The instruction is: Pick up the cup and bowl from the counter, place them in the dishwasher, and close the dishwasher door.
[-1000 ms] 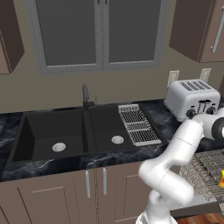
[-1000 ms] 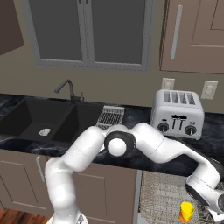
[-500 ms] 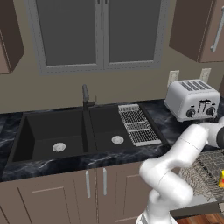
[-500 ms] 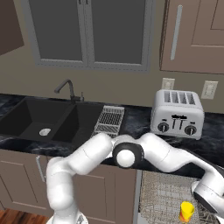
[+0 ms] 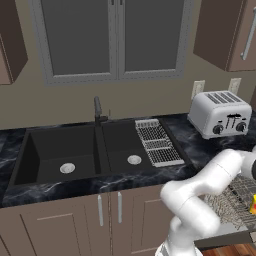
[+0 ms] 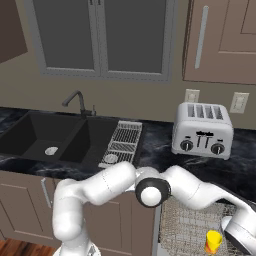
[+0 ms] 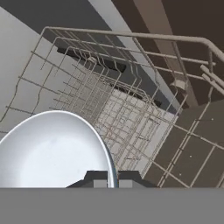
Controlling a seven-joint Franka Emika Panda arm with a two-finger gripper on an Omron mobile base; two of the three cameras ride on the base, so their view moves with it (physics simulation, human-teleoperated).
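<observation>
Hand view: the gripper (image 7: pixel 107 178) sits at 6 o'clock, its two dark fingertips (image 7: pixel 95 177) closed on the thin rim of a white bowl (image 7: pixel 50 148). The bowl's rim runs between the tips; its hollow faces the camera and occupies the 7 to 9 o'clock sector. Beyond the bowl, from 10 to 3 o'clock, lies the grey wire rack (image 7: pixel 131 100) of the dishwasher. I cannot tell whether the bowl touches the rack wires. Brown wooden floor (image 7: pixel 197 148) shows past the rack at 4 o'clock.

Right base view: the white arm (image 6: pixel 150 187) reaches from 7 o'clock across to 4 o'clock, down over the pulled-out dishwasher rack (image 6: pixel 187 227). A yellow cup (image 6: pixel 213 241) stands upright in the rack at 5 o'clock, just beside the arm's wrist. The wrist hides the hand from this side.

Left base view: the arm (image 5: pixel 200 200) bends toward 4 o'clock, and the cup (image 5: pixel 253 204) shows as a yellow patch at the right edge, in the rack (image 5: pixel 227 202).

On the black veined counter (image 6: pixel 160 145), a silver four-slot toaster (image 6: pixel 202 130) stands at 2 o'clock from the arm's elbow. A small ribbed drying rack (image 6: pixel 122 144) lies at the right side of the double sink (image 5: pixel 80 152). A dark tap (image 5: pixel 98 111) rises behind the sink's divider. The dishwasher door cannot be made out with confidence in these pictures.
</observation>
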